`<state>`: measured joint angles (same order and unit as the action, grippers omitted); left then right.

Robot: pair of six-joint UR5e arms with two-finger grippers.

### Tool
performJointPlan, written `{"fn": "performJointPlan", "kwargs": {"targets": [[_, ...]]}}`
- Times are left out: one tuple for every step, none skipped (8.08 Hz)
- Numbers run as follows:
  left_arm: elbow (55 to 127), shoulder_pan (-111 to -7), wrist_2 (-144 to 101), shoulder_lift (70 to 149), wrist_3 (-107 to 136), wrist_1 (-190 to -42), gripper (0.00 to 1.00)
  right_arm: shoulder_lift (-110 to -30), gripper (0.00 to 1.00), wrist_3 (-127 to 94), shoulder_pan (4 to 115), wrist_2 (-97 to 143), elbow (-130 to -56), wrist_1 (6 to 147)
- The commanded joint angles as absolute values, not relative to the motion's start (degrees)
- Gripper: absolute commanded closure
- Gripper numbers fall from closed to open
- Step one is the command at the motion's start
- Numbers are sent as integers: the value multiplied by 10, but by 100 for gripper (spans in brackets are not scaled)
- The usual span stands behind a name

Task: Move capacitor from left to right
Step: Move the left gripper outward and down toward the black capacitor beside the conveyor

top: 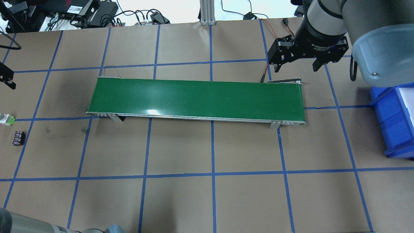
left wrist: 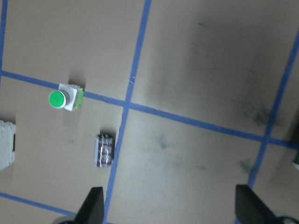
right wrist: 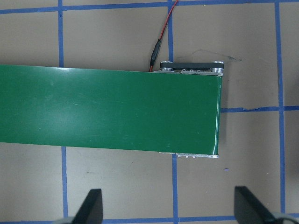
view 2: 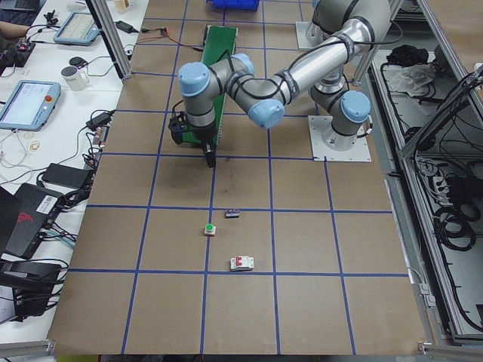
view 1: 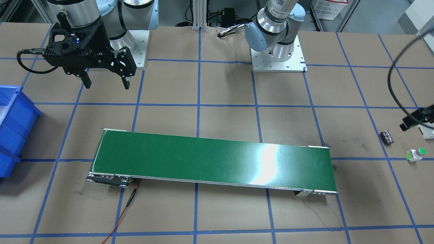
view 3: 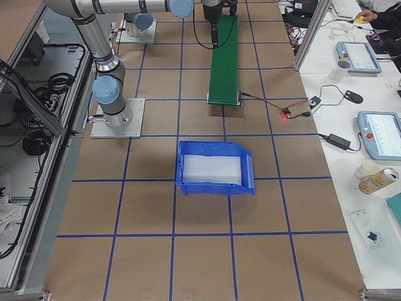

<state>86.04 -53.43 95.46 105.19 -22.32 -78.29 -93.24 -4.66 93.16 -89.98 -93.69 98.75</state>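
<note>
The capacitor (left wrist: 104, 150), a small dark cylinder with pale stripes, lies on the brown table beside a blue tape line, also seen in the front view (view 1: 387, 137) and the overhead view (top: 18, 138). My left gripper (left wrist: 170, 211) is open and empty, high above the table, with the capacitor below and beside its left fingertip. My right gripper (view 1: 107, 84) is open and empty, and hovers over the table beyond the other end of the green belt (view 1: 213, 159). In the right wrist view the belt's end (right wrist: 140, 112) lies below the open gripper (right wrist: 170, 211).
A white button with a green cap (left wrist: 64, 98) and a white boxy block (left wrist: 4, 144) lie near the capacitor. A blue bin (top: 396, 119) stands at the table's right end. A red wire (view 1: 126, 206) runs from the belt's end.
</note>
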Motion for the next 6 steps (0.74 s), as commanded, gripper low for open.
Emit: {"fn": "performJointPlan", "kwargs": {"targets": [[868, -476, 956, 1135, -258, -681, 0, -933, 0, -47, 932, -900, -937, 987], [887, -472, 956, 1143, -256, -678, 0, -933, 0, -47, 932, -901, -937, 987], [919, -465, 957, 1150, -256, -636, 0, -934, 0, -47, 932, -901, -937, 986], [967, -442, 955, 1153, -257, -579, 0, -934, 0, -47, 932, -901, -937, 986], [1002, -428, 955, 1155, -258, -537, 0, -934, 0, -47, 932, -901, -937, 985], [1010, -426, 955, 1156, -263, -537, 0, -934, 0, -47, 931, -901, -938, 985]]}}
